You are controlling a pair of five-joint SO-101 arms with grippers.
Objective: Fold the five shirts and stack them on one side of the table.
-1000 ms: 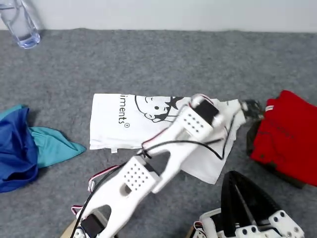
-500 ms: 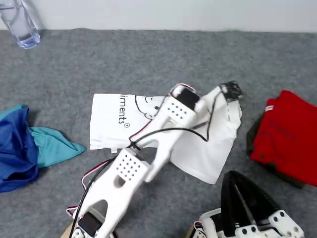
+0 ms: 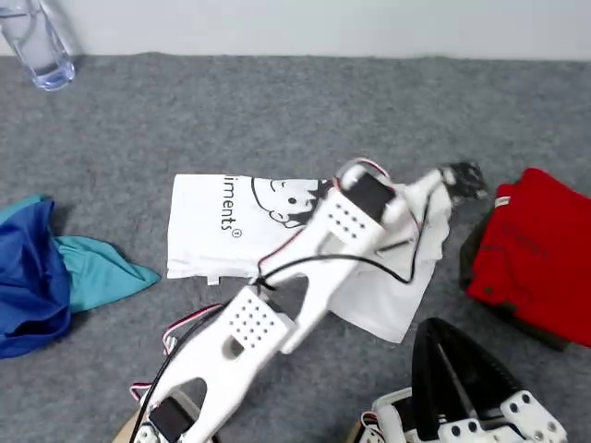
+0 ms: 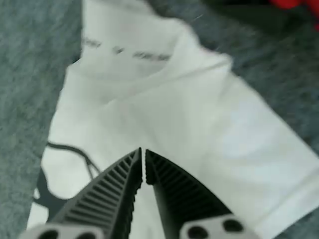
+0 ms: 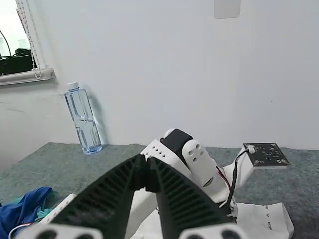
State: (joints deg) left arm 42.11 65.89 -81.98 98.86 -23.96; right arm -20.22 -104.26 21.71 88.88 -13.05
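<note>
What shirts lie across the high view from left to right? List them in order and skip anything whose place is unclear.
heap of blue and teal shirts → white shirt → red shirt

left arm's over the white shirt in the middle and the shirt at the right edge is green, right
No: the high view shows the shirt at the right edge is red, not green. The left arm is over the white shirt in the middle.
</note>
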